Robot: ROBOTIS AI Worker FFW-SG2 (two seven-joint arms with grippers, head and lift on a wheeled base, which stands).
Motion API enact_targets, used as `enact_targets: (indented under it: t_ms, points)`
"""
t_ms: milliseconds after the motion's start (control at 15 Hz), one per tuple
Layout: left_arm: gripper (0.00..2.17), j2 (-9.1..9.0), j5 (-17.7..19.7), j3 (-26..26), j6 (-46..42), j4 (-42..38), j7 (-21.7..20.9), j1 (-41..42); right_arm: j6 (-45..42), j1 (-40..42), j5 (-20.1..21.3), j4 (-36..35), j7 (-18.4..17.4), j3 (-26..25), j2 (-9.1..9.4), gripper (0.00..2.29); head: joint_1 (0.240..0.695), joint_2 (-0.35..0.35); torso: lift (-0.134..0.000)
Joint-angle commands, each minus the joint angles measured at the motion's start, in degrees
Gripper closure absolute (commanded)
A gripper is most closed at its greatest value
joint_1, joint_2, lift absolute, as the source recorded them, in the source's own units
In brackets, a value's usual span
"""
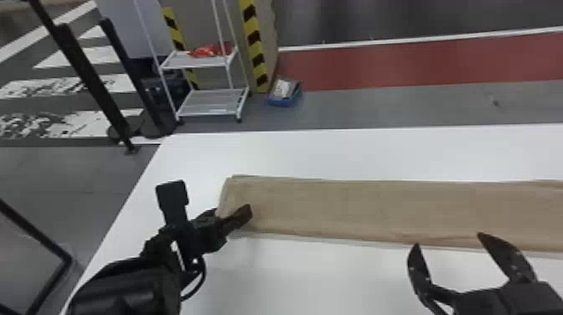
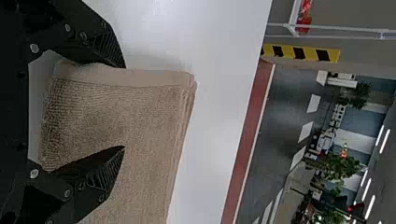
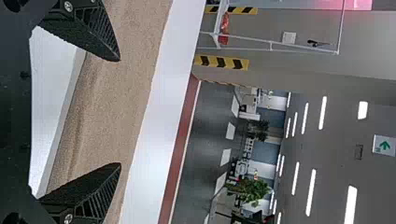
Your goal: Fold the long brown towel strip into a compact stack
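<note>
Towel [image 1: 356,205] lies long, parallel to desk's [image 1: 318,155] far edge, end toward left edge. No stack yet; lengthwise folds-over likely all remain. Left claw [image 2: 124,107] apart, astride end; right claw [image 1: 447,239] apart, at near side.

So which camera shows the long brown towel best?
The head view: it follows the towel from its left end across the table and off that view's edge. The left wrist view shows that end close up, by the left pincer; the right wrist view, a stretch farther along.
</note>
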Motion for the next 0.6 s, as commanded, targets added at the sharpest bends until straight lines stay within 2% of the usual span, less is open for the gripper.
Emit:
enact_targets:
  t_ms: [0, 67, 133, 200, 333, 467, 533]
  points:
    - [1.22, -0.15, -1.49, 0.25, 0.03, 0.05, -2.67, 0.12, 0.03, -0.09, 0.00, 0.22, 0.00, 0.01, 0.03, 0.08, 0.695, 0.199, -0.121]
    - [1.66, -0.15, -1.40, 0.87, 0.03, -0.57, -2.67, 0.56, 0.03, 0.00, 0.00, 0.22, 0.00, 0.01, 0.12, 0.08, 0.695, 0.196, -0.121]
    - [1.94, -0.15, -1.40, 1.13, 0.21, -1.80, -2.49, 1.52, 0.03, 0.09, 0.00, 0.22, 0.00, 0.01, 0.12, 0.08, 0.695, 0.195, -0.121]
    - [2.01, -0.15, -1.40, 1.13, 0.21, -3.56, -2.40, 2.49, 0.03, 0.09, 0.00, 0.22, 0.00, 0.01, 0.12, 0.08, 0.695, 0.199, -0.121]
    - [2.01, -0.15, -0.79, 1.75, -0.15, -6.46, -3.02, 4.86, 0.03, 0.09, 0.00, 0.39, 0.00, 0.01, 0.12, 0.08, 0.695, 0.208, -0.121]
    - [2.02, -0.15, 0.44, 3.86, -1.20, -9.18, -6.44, 7.85, 0.03, 0.09, 0.00, 0.48, 0.00, 0.09, 0.12, 0.08, 0.695, 0.216, -0.121]
    - [2.15, -0.15, 2.11, 5.79, -1.38, -10.50, -8.03, 9.43, 0.03, 0.00, 0.00, 0.57, 0.00, 0.09, 0.12, 0.08, 0.695, 0.218, -0.121]
